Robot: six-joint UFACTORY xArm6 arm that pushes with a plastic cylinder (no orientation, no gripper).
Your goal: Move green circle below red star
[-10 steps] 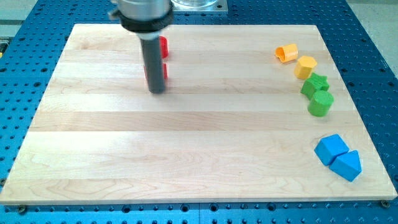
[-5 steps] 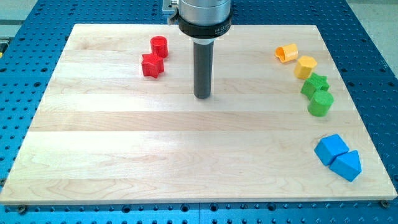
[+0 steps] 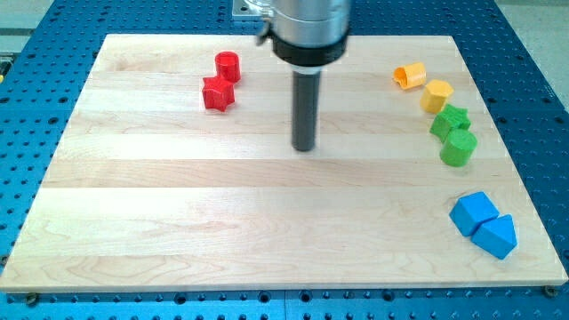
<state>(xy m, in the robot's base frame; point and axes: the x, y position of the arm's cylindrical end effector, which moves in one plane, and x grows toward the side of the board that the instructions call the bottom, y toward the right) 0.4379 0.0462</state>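
The green circle (image 3: 458, 148) is a short green cylinder near the board's right edge, touching the green star (image 3: 450, 120) just above it. The red star (image 3: 218, 92) lies at the upper left of the board, with a red cylinder (image 3: 228, 65) right above it. My tip (image 3: 305, 147) rests on bare wood near the board's middle. It is well to the left of the green circle and to the lower right of the red star, touching no block.
An orange cylinder (image 3: 410, 76) and a yellow block (image 3: 436, 94) lie at the upper right. Two blue blocks (image 3: 472, 212) (image 3: 495, 236) sit at the lower right. The wooden board (image 3: 178, 222) is ringed by a blue perforated table.
My tip has moved to the right and slightly down, from beside the red blocks toward the board's middle. The red blocks now show fully. No block has moved.
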